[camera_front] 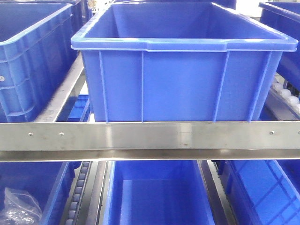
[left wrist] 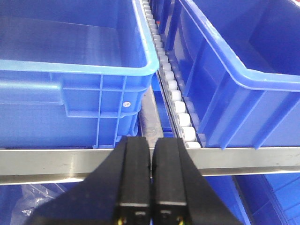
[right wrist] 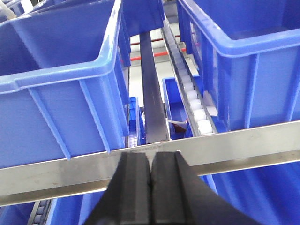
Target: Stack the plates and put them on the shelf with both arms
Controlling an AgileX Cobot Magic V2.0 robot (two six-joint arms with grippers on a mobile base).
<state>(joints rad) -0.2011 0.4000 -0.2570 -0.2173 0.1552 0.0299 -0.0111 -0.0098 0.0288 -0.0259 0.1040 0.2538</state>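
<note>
I am holding my left end effector (left wrist: 150,164) and right end effector (right wrist: 150,178) both closed, empty, facing blue bins (camera_front: 183,70); no plates showing, so locating them comes first.

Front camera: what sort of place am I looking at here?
Likely a warehouse or factory storage rack: open blue plastic bins stand in rows on a steel-railed shelf, with white roller tracks between them and more bins below.
</note>
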